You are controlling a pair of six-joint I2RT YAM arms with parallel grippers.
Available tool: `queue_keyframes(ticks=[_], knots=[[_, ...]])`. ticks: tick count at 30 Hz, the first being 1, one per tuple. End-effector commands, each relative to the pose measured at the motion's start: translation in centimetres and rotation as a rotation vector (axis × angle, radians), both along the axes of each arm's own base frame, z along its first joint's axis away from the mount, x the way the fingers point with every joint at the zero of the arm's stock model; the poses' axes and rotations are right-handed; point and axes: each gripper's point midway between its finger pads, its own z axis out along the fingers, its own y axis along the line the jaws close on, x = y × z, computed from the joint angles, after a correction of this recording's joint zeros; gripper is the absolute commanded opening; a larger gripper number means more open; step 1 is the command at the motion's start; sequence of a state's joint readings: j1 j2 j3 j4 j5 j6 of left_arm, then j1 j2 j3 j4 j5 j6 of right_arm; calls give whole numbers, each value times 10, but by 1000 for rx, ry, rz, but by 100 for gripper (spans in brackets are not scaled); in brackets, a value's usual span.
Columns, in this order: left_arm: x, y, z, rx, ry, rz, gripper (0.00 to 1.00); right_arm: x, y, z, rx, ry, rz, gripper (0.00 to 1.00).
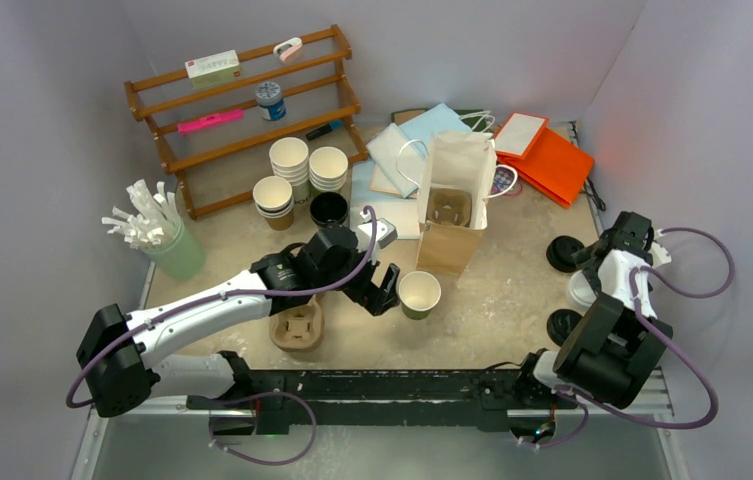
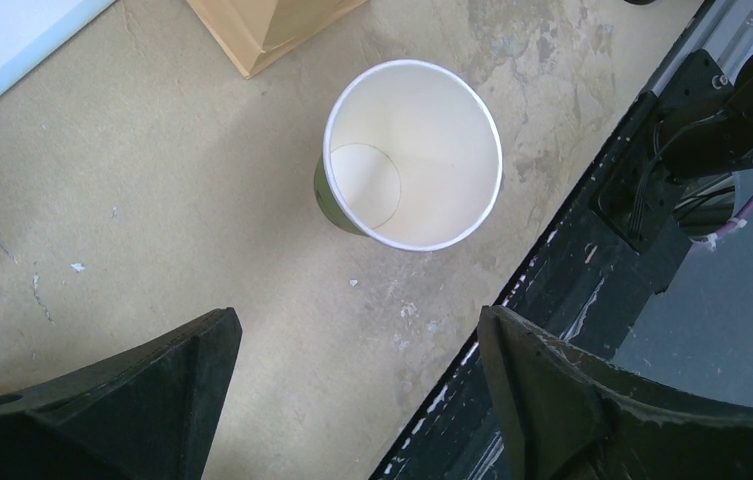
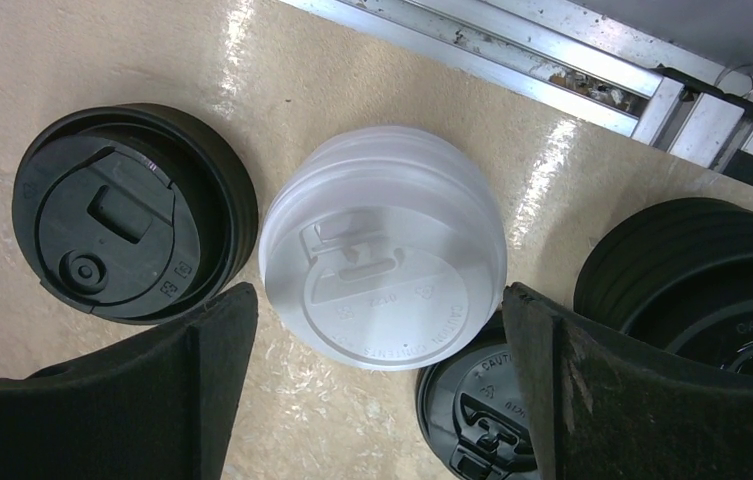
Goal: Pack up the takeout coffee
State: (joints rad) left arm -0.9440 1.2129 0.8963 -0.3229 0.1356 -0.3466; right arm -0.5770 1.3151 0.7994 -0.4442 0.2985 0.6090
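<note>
A green paper cup (image 1: 419, 293), white inside and with no lid, stands upright on the table in front of the paper bag (image 1: 455, 200). In the left wrist view the cup (image 2: 412, 155) is empty. My left gripper (image 1: 385, 288) is open just left of the cup, not touching it; its jaws (image 2: 357, 318) stand wide with bare table between them. My right gripper (image 1: 588, 272) is open over a stack of white plastic lids (image 3: 384, 260), one finger on each side, nothing held. Black lids (image 3: 132, 225) lie beside them.
The open bag holds a pulp cup tray (image 1: 449, 208); another tray (image 1: 297, 325) lies under my left arm. Stacks of cups (image 1: 289, 160), a black cup (image 1: 329, 210), a straw holder (image 1: 167, 245), a wooden rack (image 1: 242, 110) and flat bags (image 1: 547, 155) stand behind. More black lids (image 3: 697, 270) lie right.
</note>
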Motion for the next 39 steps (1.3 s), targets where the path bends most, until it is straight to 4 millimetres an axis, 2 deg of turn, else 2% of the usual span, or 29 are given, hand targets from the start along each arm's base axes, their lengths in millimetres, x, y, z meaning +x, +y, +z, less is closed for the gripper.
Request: queue_keyframes(ticks=[1, 8, 16, 19, 26, 32, 39], knots=[[4, -11, 21, -46, -48, -32, 94, 3, -2, -1, 2, -20, -1, 92], [5, -11, 21, -40, -47, -30, 94, 5, -3, -2, 4, -22, -2, 86], [6, -11, 20, -35, -46, -25, 94, 5, -3, -3, 5, -22, -4, 88], [6, -11, 20, -33, -46, -26, 94, 3, -3, -3, 4, -18, -12, 76], [5, -12, 18, -36, -36, -26, 94, 1, -4, 7, 2, -16, -33, 68], [4, -13, 18, -37, -36, -34, 94, 4, -2, 8, 16, -24, -30, 70], [4, -15, 18, -45, -30, -33, 94, 0, 3, 24, 46, -10, -46, 71]])
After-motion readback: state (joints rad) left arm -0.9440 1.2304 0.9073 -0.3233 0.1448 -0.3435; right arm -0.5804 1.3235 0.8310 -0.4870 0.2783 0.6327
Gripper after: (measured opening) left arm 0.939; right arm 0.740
